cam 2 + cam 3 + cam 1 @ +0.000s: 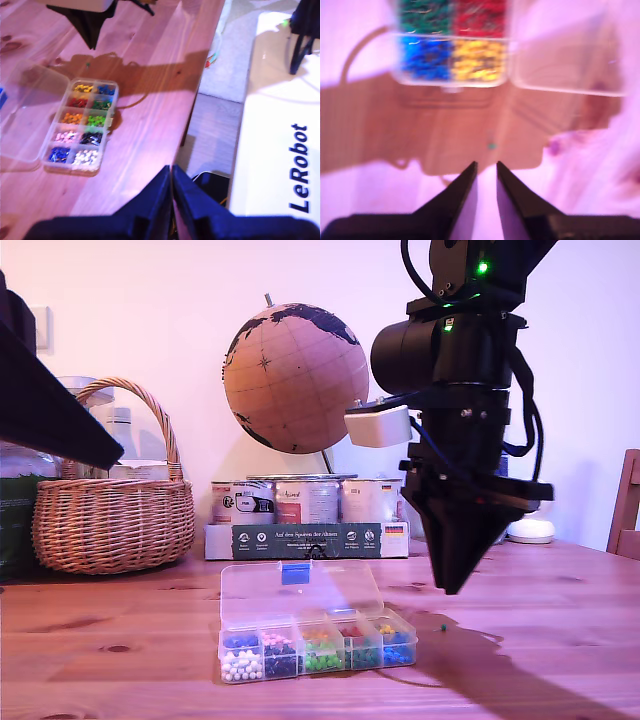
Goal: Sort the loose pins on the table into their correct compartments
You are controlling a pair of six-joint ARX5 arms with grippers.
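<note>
The clear organiser box (315,645) lies open on the table (120,640), its compartments (82,125) filled with sorted coloured pin heads. One loose dark green pin (440,623) rests on the wood just off the box's yellow and blue end, toward the exterior view's right. My second gripper (455,588) hangs point-down a little above it. In the second wrist view the pin (492,146) lies just ahead of the second gripper (486,167), whose fingers stand a narrow gap apart with nothing between them. My first gripper (172,170) is shut and empty, high over the table edge.
A wicker basket (115,520) stands at the exterior view's left, with a globe (295,375) and a row of tins (305,502) behind the box. The box lid (300,590) stands tilted up behind the cells. A strip of floor separates the table edge (200,100) from a white LeRobot board (280,150).
</note>
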